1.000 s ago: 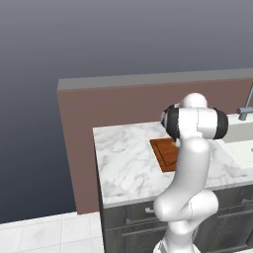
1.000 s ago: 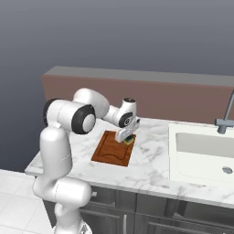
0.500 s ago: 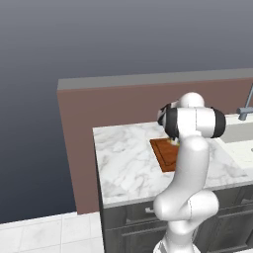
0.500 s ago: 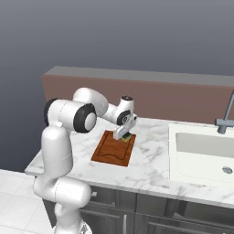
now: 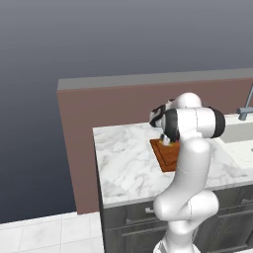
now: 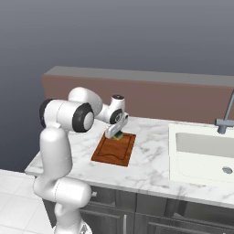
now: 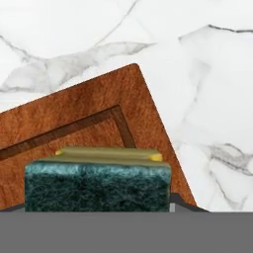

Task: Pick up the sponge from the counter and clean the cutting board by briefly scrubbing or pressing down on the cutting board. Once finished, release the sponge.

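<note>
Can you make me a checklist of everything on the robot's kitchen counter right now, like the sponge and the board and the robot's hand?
Surface: white marble counter with grey veins, over dark cabinets.
Job's things: reddish-brown cutting board lies flat on the counter; the sponge, yellow with a dark green face, sits low over the board's far corner, between the fingers. Whether it presses on the wood cannot be told.
Clutter: nothing seen.
Grippers: the gripper is shut on the sponge, pointing down at the board.
Cables: nothing seen.
Surroundings: white sink with a grey faucet to the right in the right base view; reddish-brown back wall behind the counter; pale tiled floor.
</note>
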